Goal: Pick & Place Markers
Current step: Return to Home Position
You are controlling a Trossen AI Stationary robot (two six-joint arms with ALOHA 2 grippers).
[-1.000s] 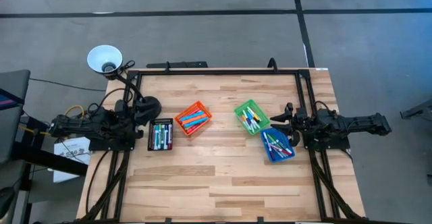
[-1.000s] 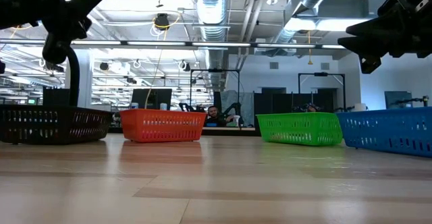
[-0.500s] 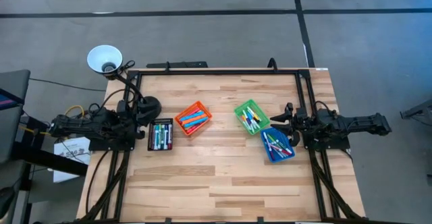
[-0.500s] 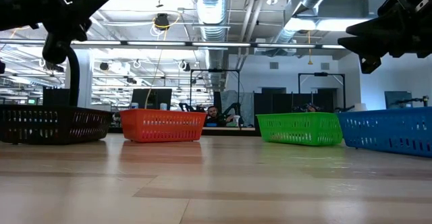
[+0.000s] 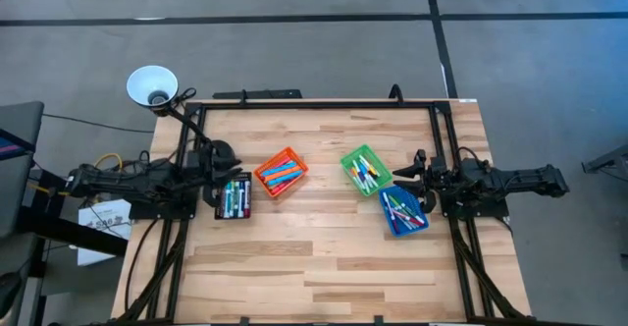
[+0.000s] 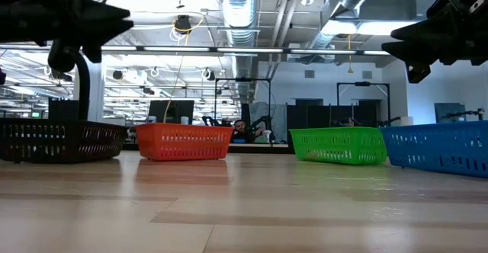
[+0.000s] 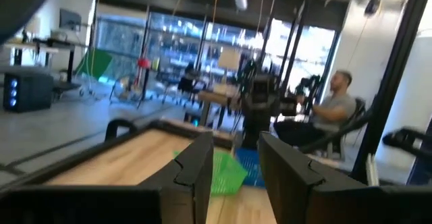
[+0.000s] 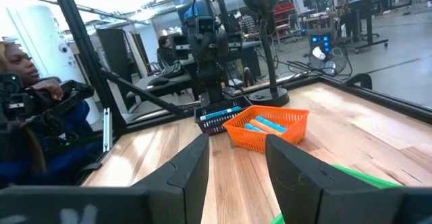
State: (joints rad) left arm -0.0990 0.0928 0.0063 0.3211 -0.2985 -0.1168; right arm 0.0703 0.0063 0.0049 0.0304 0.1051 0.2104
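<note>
The markers lie in four small bins on the wooden table: a black bin (image 5: 233, 197), an orange bin (image 5: 281, 172), a green bin (image 5: 365, 169) and a blue bin (image 5: 403, 211). My left gripper (image 5: 222, 172) hangs open above the table at the left edge, by the black bin's far end, with nothing between its fingers (image 7: 196, 173). My right gripper (image 5: 405, 176) hangs open at the right edge, between the green and blue bins and above them, its fingers (image 8: 192, 173) also around nothing. In the low view both grippers stay high over the bins.
A white lamp (image 5: 152, 84) stands at the far left corner, its base next to my left arm. A black frame rail (image 5: 314, 103) runs round the table. The near half of the table (image 5: 314, 267) is bare wood. People sit in the room beyond.
My left gripper has tipped down from pointing upward to nearer level, sunk a little and come slightly toward the black bin. Its fingers stay open. My right arm and the bins have kept still.
</note>
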